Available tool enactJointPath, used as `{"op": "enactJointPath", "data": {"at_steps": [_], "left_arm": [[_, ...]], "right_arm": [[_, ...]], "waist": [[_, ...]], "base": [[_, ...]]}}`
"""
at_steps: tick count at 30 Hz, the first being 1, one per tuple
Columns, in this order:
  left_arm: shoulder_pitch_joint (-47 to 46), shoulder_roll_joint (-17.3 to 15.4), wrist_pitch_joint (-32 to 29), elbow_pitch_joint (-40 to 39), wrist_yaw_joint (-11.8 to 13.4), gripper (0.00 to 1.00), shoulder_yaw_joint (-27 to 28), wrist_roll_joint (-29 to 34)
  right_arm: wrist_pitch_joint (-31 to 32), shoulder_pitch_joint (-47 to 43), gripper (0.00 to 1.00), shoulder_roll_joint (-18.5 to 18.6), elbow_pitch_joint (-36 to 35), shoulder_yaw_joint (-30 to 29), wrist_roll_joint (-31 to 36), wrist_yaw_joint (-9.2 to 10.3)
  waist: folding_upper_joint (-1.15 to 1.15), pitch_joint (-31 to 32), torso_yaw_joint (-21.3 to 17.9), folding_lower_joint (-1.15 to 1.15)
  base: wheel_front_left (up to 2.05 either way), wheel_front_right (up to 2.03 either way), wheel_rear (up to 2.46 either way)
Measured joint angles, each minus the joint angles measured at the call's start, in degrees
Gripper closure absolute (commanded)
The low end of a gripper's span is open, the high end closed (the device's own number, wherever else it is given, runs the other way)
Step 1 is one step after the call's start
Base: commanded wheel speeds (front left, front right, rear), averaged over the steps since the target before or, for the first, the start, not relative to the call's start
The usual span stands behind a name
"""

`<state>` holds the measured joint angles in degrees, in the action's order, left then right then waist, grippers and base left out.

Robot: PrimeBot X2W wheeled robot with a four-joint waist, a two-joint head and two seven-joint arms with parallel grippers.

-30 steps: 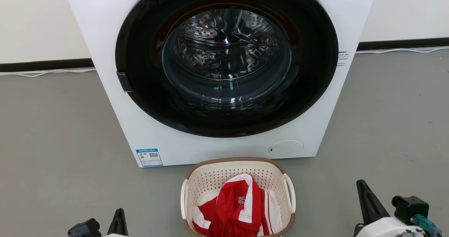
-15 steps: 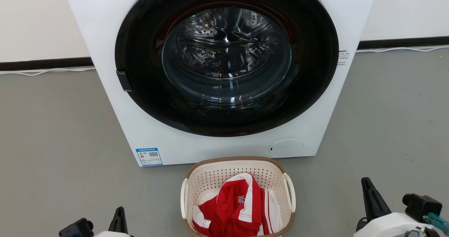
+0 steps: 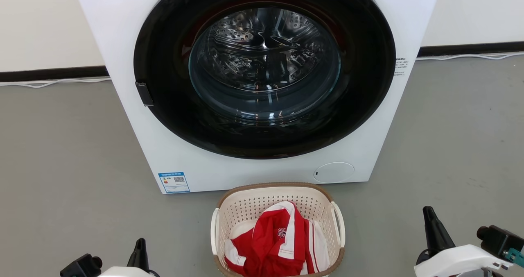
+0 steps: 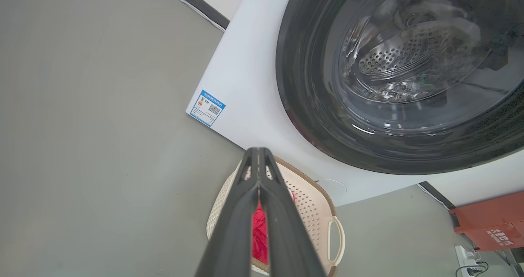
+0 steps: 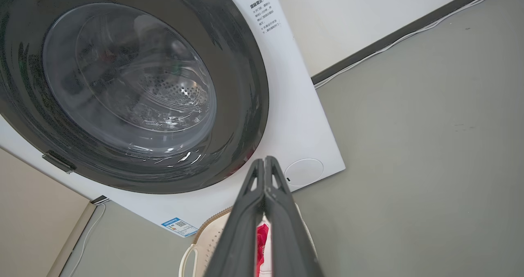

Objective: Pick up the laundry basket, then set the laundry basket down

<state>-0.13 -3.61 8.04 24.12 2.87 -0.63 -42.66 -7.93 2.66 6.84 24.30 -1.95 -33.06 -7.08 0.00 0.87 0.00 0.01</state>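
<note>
The cream laundry basket (image 3: 245, 205) with a brown rim stands on the grey floor just before the washer, a red and white garment (image 3: 274, 244) heaped inside. Its white loop handles (image 3: 339, 223) show on both sides. My left gripper (image 3: 141, 244) is shut at the lower left, well clear of the basket. My right gripper (image 3: 428, 213) is shut at the lower right, also apart from it. In the left wrist view the shut fingers (image 4: 258, 162) point over the basket (image 4: 315, 203). In the right wrist view the shut fingers (image 5: 264, 164) cover most of the basket (image 5: 204, 240).
A white front-loading washer (image 3: 172, 146) with a closed dark round door (image 3: 264, 70) stands right behind the basket. A black skirting and a white cable (image 3: 53, 83) run along the wall. A red box (image 4: 491, 221) stands on the floor beside the washer.
Both grippers have turned somewhat, staying at the same height and almost in the same place. The basket stays put.
</note>
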Motion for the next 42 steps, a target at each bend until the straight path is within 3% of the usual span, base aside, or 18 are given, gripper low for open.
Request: {"op": "enactJointPath", "data": {"at_steps": [42], "left_arm": [[-1.3,0.4,-7.0,-3.9,-4.5,1.0,2.5,-23.5]], "right_arm": [[6.9,0.1,1.0,-2.0,-4.0,-3.0,-28.1,0.01]], "waist": [[0.0,-0.5,0.0,-0.01]], "base": [[0.0,0.0,0.0]]}}
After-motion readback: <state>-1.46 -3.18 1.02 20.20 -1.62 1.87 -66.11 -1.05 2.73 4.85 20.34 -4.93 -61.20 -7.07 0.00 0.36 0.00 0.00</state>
